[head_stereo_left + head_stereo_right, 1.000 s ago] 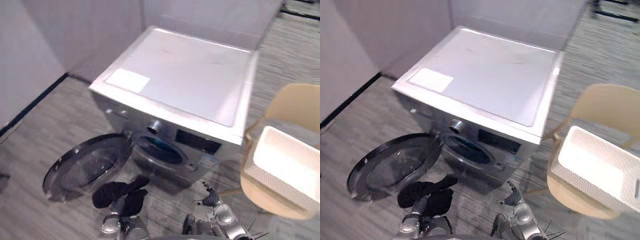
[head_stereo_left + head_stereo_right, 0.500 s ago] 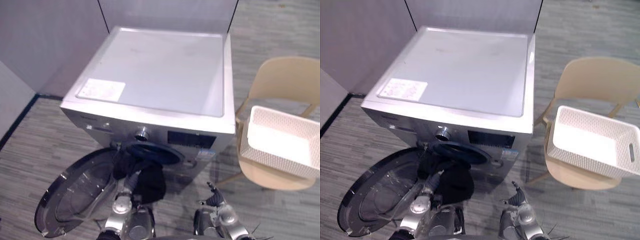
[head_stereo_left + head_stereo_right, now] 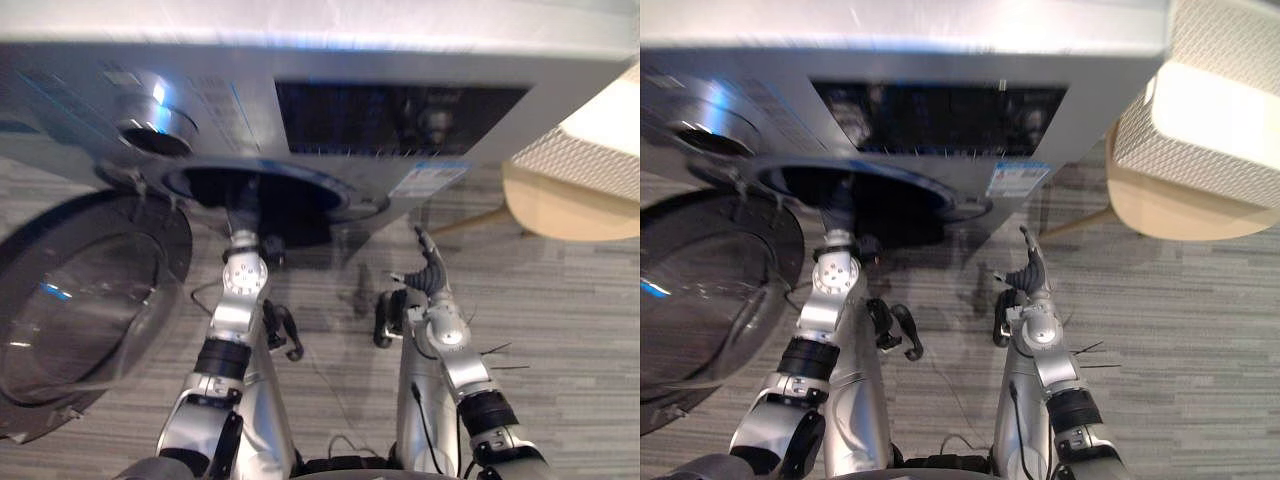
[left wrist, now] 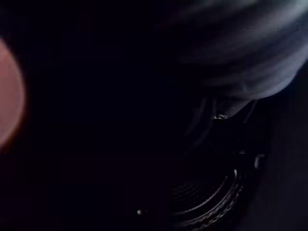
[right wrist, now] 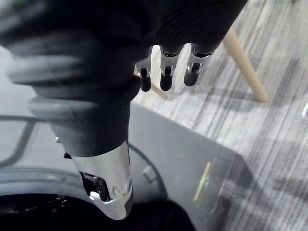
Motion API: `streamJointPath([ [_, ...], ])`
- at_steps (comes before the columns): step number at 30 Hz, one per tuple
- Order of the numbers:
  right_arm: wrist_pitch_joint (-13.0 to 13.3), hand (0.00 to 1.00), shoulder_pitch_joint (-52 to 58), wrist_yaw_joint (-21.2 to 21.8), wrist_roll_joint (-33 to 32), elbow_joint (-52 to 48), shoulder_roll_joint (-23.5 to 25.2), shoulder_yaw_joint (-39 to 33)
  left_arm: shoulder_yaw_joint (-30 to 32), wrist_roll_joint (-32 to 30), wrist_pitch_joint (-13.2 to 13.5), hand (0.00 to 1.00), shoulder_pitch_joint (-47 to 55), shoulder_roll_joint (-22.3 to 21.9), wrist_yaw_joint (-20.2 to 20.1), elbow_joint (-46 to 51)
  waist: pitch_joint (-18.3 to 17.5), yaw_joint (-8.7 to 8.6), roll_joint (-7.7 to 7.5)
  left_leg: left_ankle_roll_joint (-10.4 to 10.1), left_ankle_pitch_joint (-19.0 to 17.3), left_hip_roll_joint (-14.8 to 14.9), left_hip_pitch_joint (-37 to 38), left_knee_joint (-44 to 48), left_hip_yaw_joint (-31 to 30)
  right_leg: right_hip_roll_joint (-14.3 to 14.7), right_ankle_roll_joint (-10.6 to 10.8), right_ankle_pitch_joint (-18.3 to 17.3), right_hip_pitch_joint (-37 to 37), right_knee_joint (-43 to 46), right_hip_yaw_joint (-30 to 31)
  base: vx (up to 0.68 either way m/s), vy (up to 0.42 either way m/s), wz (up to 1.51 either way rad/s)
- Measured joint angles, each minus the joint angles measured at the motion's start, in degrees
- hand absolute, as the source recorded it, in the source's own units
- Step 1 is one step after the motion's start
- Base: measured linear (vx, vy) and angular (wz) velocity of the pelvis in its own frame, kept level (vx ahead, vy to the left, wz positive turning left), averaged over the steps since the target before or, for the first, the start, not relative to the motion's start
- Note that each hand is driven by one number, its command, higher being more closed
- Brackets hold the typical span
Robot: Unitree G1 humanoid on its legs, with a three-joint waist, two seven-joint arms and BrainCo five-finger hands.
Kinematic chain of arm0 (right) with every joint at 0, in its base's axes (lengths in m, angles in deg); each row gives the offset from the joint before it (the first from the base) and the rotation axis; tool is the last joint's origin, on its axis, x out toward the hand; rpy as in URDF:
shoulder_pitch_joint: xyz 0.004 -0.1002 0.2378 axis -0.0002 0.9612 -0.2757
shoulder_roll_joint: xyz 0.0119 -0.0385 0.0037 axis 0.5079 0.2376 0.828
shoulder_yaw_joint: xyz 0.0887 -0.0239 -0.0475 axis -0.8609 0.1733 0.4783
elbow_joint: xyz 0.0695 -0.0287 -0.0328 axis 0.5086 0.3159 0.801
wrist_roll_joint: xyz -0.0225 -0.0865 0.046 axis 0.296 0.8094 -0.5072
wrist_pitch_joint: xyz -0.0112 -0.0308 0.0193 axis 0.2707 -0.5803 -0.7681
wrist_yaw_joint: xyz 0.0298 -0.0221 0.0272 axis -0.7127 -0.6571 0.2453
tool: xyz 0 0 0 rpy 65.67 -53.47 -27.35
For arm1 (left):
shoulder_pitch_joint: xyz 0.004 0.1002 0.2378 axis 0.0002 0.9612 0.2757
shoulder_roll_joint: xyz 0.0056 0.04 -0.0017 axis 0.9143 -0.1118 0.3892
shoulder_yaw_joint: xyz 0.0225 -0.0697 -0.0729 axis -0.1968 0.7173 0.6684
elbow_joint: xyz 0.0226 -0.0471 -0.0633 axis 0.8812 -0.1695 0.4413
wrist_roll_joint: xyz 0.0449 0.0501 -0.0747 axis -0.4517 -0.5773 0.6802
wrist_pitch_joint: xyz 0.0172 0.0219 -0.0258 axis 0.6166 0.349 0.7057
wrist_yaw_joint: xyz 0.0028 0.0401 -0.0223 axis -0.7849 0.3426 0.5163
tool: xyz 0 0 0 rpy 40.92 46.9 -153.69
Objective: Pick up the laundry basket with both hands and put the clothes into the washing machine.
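The washing machine (image 3: 240, 95) is standing at the far side of the floor (image 3: 580, 330), its front facing the robot; its round opening (image 3: 262, 195) is sitting low on that front; the dial (image 3: 155, 125) is sitting above the opening, on the left part of the machine's front, and the panel (image 3: 400, 105) is lying on the right part; the door (image 3: 80, 290) is hanging open off the machine's left side, over the floor; the chair (image 3: 1180, 212) is standing just right of the machine, and the laundry basket (image 3: 1180, 160) is resting on its seat; the left hand (image 3: 243, 232) is reaching into the machine's opening; the right hand (image 3: 430, 275) is hovering before the machine's front, below the panel, apart from it.
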Motion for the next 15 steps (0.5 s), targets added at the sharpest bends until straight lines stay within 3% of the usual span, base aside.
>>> streamJointPath([
  [5,1.6,0.0,4.8,0.0,1.2,-10.0,3.0,0.8,0.6,-5.2,-0.1,1.0,-11.1,1.9,8.9,5.5,0.0,-0.11,-0.06,-0.1,-0.4,0.0,-11.4,6.7,-3.3,-0.9,-1.0,-1.7,-10.0,7.3,-0.1,-0.03,-0.074,0.1],
  [9,3.1,0.0,5.7,0.0,2.2,-12.6,3.7,1.2,-0.9,-9.1,-1.2,1.0,-19.1,4.4,14.9,5.6,0.3,-0.43,-0.65,-0.3,-0.4,0.0,-16.3,9.8,-4.8,-1.1,-1.5,-2.6,-14.3,10.8,-0.2,-0.02,-0.087,0.04],
  [13,4.5,0.0,5.9,0.3,2.2,-13.2,4.1,1.1,-4.3,-12.1,-4.4,1.0,-26.6,8.2,18.7,5.3,0.4,-0.99,-1.06,-0.3,-0.4,-0.2,-19.9,11.6,-5.9,-1.4,-1.7,-2.8,-17.3,12.5,-0.6,0.01,-0.048,0.03],
  [15,5.0,0.0,5.9,0.6,2.1,-13.6,4.1,1.1,-7.1,-16.3,-8.1,1.0,-31.7,11.3,21.0,4.1,0.5,-1.57,-1.21,-0.3,-0.4,-0.5,-21.9,12.7,-6.7,-1.8,-1.9,-2.9,-18.4,13.5,-1.0,0.03,-0.016,0.06],
])
